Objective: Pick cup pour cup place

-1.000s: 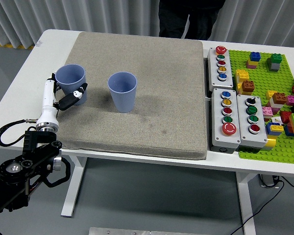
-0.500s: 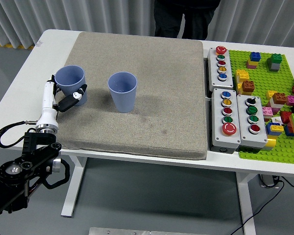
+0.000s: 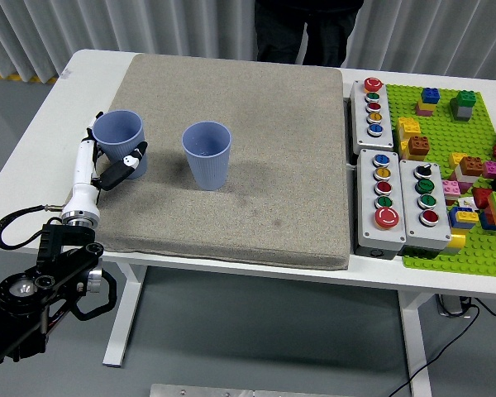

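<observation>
Left cup (image 3: 120, 139): stood upright at the left edge of the grey mat (image 3: 256, 149), enclosed by the hand; judged to be the vessel picked for pouring.
Left hand (image 3: 107, 161): brought in from the lower left; fingers (image 3: 122, 167) are opening round the cup's near side and base, so release from a side grasp is indicated, suited to tilting.
Second cup (image 3: 207, 154): set upright on the mat, just to the right of the left cup and apart from it; judged to be the receiver.
Cup contents: not determinable; only blue interiors are seen.
Lift status: the left cup's base is still on the mat.
Right hand: not in view.
Button boxes (image 3: 394, 194): laid beside the mat's right edge, untouched.
Green baseplate (image 3: 446, 165): cut off at the right border, loaded with bricks.
Person (image 3: 302, 29): stood at the far side; only dark clothing is shown, hands hidden.
</observation>
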